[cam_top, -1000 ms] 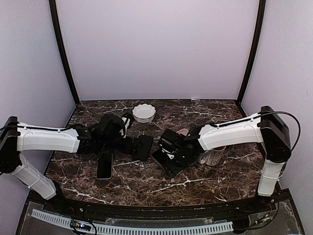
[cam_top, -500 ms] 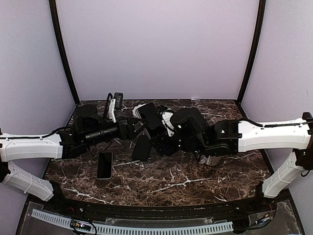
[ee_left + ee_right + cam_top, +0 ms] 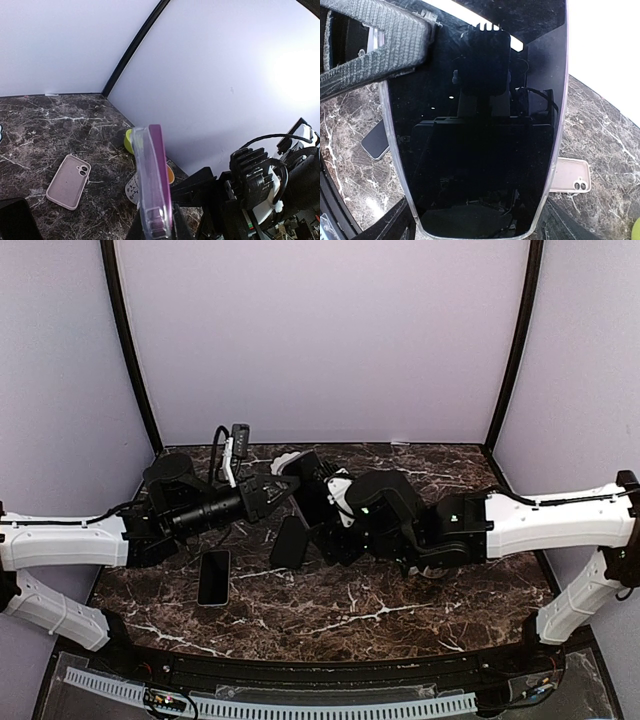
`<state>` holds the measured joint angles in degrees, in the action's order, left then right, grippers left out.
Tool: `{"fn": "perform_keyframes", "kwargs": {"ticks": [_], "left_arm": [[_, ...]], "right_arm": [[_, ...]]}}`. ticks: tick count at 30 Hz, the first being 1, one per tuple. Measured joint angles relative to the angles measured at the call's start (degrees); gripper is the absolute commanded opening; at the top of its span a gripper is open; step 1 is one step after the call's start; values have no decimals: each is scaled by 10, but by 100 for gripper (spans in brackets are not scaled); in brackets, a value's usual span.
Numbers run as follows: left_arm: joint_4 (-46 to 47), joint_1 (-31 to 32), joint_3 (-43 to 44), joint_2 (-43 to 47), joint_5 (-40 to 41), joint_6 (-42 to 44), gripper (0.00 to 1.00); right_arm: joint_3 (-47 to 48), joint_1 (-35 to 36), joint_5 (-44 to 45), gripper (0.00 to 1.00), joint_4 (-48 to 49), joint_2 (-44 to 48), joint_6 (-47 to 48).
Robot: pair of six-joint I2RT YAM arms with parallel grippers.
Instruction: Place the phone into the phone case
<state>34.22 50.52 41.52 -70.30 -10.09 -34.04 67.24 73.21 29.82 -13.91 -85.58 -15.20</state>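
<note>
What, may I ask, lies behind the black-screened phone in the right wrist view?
Beside the black-screened phone, a pale pink phone case shows at right, a dark phone at left; the marble directly behind is covered.

Two arms show, left arm point(image 3: 70, 540) and right arm point(image 3: 550, 520). Two phones show, a flat phone point(image 3: 213, 577) and a held phone point(image 3: 475, 125). There is one pink case point(image 3: 68, 181), one white bowl point(image 3: 282, 460) and one cup point(image 3: 132, 190).

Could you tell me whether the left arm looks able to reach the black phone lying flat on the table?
Probably yes: the flat black phone lies uncovered beside the left arm. First, the left gripper must let go of the purple-backed phone it pinches with the right gripper.
</note>
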Motion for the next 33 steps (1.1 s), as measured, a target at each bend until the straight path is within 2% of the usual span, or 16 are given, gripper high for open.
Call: {"fn": "perform_keyframes", "kwargs": {"ticks": [1, 2, 8, 10, 14, 17, 20, 22, 24, 27, 28, 29, 30, 32, 33], "left_arm": [[-1, 0, 0, 0, 0, 0, 0], [-3, 0, -1, 0, 0, 2, 0], [-61, -5, -14, 16, -50, 79, 0], [-82, -6, -15, 21, -81, 111, 0], [-102, 5, -15, 47, -171, 179, 0], [-93, 23, -15, 68, -224, 207, 0], [-74, 38, -16, 80, -259, 219, 0], [-68, 42, -16, 81, -273, 221, 0], [-68, 42, -16, 80, -278, 223, 0], [-69, 39, -18, 76, -283, 222, 0], [-68, 40, -19, 75, -283, 221, 4], [-66, 40, -19, 75, -286, 221, 15], [-64, 40, -19, 75, -286, 219, 37], [-54, 42, -19, 75, -285, 219, 50], [-48, 43, -19, 76, -285, 218, 50]], "right_arm": [[-1, 0, -3, 87, 1, 0, 4], [-2, 0, -9, 97, 2, 0, 7], [-21, -3, -80, 99, -18, 51, 61], [-33, -12, -129, 98, -26, 94, 81], [-43, -68, -285, 95, -16, 176, 111], [-43, -94, -369, 83, 12, 190, 117], [-42, -101, -436, 57, 24, 171, 116], [-38, -101, -485, 32, 23, 149, 108], [-35, -101, -520, 0, 24, 134, 110], [-33, -102, -558, 0, 23, 127, 103], [-34, -103, -564, 0, 23, 127, 102], [-34, -103, -569, 0, 24, 128, 102], [-34, -103, -571, 0, 26, 129, 100], [-34, -103, -575, 0, 30, 130, 96], [-34, -103, -575, 0, 32, 130, 92]]}}
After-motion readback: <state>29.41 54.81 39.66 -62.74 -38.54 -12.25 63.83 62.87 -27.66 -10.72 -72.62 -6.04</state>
